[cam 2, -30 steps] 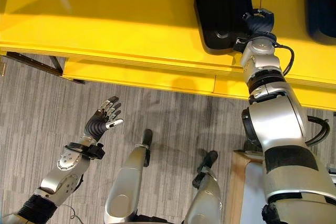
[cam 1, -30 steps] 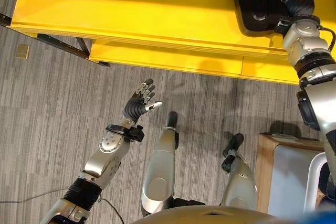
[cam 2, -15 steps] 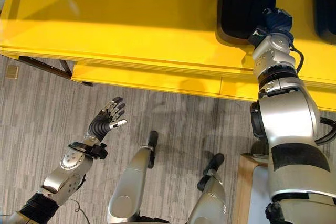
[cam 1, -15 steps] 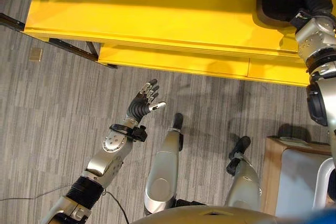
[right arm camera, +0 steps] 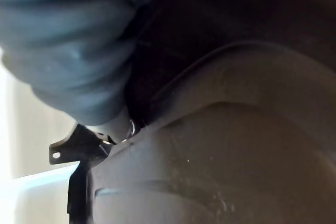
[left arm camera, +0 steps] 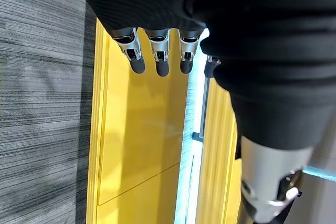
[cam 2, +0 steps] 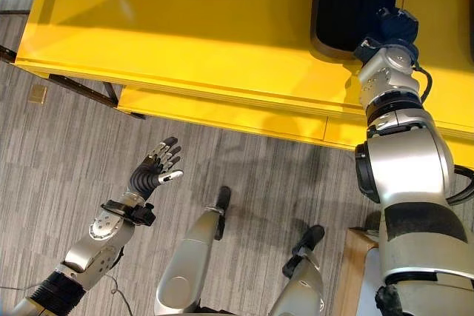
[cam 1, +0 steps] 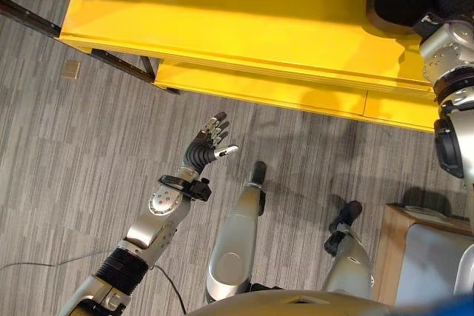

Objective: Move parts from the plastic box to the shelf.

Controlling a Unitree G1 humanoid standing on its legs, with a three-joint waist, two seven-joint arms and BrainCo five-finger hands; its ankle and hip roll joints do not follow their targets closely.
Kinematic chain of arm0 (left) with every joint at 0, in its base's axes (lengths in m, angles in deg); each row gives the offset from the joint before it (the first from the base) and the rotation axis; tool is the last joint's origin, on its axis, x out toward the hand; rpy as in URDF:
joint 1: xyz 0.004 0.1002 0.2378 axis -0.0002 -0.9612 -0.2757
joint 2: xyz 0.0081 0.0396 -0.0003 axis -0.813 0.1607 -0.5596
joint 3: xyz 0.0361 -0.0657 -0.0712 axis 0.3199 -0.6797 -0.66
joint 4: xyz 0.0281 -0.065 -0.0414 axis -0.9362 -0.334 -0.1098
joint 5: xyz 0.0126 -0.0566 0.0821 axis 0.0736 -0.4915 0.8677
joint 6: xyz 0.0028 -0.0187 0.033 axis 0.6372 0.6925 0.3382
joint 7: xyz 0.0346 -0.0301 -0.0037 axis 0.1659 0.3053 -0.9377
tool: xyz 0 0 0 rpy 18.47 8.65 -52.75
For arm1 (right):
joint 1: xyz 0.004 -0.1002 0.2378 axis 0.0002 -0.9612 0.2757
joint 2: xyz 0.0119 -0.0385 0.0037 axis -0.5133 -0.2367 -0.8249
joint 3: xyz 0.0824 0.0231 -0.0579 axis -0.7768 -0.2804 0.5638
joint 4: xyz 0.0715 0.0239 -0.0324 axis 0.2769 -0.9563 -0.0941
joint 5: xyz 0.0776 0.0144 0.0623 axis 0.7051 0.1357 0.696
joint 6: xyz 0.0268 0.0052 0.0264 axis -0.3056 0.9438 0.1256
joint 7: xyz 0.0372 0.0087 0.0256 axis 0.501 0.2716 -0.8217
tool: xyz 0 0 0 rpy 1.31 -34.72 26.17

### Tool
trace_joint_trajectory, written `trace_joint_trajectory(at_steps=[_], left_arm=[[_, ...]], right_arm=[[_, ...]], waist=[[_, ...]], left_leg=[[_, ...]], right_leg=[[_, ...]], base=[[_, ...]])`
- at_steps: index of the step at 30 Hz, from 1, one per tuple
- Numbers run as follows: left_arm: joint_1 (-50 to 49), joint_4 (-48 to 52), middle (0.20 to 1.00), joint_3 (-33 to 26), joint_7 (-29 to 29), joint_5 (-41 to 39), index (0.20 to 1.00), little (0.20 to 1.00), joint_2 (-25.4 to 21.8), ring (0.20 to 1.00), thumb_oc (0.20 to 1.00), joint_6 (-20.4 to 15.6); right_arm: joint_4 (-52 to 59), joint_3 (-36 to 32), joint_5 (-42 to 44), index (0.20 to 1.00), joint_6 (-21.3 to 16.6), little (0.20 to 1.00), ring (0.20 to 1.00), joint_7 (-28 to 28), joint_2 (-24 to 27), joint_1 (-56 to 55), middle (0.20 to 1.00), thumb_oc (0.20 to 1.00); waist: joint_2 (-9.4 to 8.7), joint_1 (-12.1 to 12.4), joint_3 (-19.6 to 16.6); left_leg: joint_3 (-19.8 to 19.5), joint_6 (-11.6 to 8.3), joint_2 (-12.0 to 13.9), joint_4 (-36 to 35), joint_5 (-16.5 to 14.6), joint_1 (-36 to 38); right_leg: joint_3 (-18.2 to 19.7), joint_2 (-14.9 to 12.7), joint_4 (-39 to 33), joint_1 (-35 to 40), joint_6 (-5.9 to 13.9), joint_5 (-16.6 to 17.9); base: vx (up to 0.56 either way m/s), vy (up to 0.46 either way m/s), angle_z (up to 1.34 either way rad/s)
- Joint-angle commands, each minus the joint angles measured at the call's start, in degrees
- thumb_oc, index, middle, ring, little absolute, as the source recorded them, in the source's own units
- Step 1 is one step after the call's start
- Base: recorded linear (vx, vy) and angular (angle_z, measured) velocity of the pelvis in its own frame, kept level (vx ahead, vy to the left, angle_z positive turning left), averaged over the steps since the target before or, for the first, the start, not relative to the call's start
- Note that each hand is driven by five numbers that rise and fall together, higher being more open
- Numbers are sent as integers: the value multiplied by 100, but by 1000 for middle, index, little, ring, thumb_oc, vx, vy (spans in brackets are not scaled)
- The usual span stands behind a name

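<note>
Black part (cam 2: 348, 5), one large dark moulded piece, lies on top of the yellow shelf (cam 1: 244, 12), near the shelf's front edge and toward its right end. The right hand (cam 2: 391, 26) is on the shelf too, its dark ribbed cover up against the near end of the part; its fingers are hidden against the part, so whether they are closed on it cannot be told. The right wrist view shows the dark curved surface of the part (right arm camera: 220, 145) from very close, with the ribbed cover beside it.

The shelf shows two yellow levels: the broad top surface and a lower ledge (cam 1: 259, 86) stepping out below its front edge. The left hand (cam 1: 207, 142) hangs over the grey carpet floor (cam 1: 74, 153), well in front of the shelf, palm facing inward, fingers (left arm camera: 137, 61) straight and spread, holding nothing. One small tan square (cam 1: 70, 69) lies on the floor just in front of the shelf's left end. A light box with a wooden edge (cam 1: 426, 257) sits well in front of the shelf's right end.
</note>
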Motion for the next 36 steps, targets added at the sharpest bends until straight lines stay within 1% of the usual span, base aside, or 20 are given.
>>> trace_joint_trajectory(at_steps=[1, 6, 10, 18, 26, 32, 36], left_arm=[[182, 361, 1000, 100, -64, -108, 1000, 1000, -332, 1000, 1000, -327], [238, 350, 1000, 143, -64, -111, 1000, 1000, -348, 1000, 1000, -342], [288, 352, 1000, 166, -80, -117, 1000, 1000, -340, 1000, 1000, -344], [321, 360, 1000, 185, -146, -159, 1000, 1000, -367, 1000, 1000, -358], [332, 378, 1000, 194, -236, -162, 1000, 1000, -358, 1000, 1000, -344], [335, 382, 1000, 193, -243, -161, 1000, 1000, -366, 1000, 1000, -343], [378, 368, 1000, 231, -281, -154, 1000, 1000, -378, 1000, 1000, -352]], right_arm=[[427, 148, 155, 200, -285, 200, 200, -37, 73, 559, 200, 200], [405, 164, 193, 200, -301, 200, 200, -21, 63, 633, 200, 200], [376, -34, 517, 200, -378, 200, 200, 26, 95, 657, 200, 200], [291, -164, 713, 200, -410, 200, 200, 114, 58, 662, 200, 200], [120, -306, 775, 200, -397, 200, 200, 263, -4, 674, 200, 200], [113, -286, 762, 200, -389, 200, 200, 266, -19, 694, 200, 200], [62, -285, 722, 200, -326, 200, 200, 275, -131, 663, 200, 200]], waist=[[-216, 112, 68], [-239, 152, 62], [-261, 203, 61], [-280, 249, 56], [-280, 286, 70], [-280, 287, 74], [-301, 284, 90]], left_leg=[[-65, -32, -28, 87, 72, -501], [-78, -26, -67, 142, 45, -575], [-108, -30, -106, 136, 36, -626], [-129, -29, -157, 201, 0, -698], [-126, -27, -169, 213, -10, -714], [-122, -26, -167, 213, -14, -713], [-122, -35, -170, 197, -7, -712]], right_leg=[[-146, 50, 565, 1096, 56, -811], [-201, 77, 480, 1144, 59, -796], [-274, 104, 346, 1223, 81, -759], [-350, 128, 215, 1337, 80, -725], [-367, 172, 107, 1415, 79, -718], [-370, 181, 95, 1422, 79, -720], [-383, 217, -1, 1488, 84, -727]], base=[[22, -9, 7], [14, -2, 5], [12, -3, 3], [2, 0, 3], [0, 0, 3], [0, 0, 0], [0, 0, 0]])
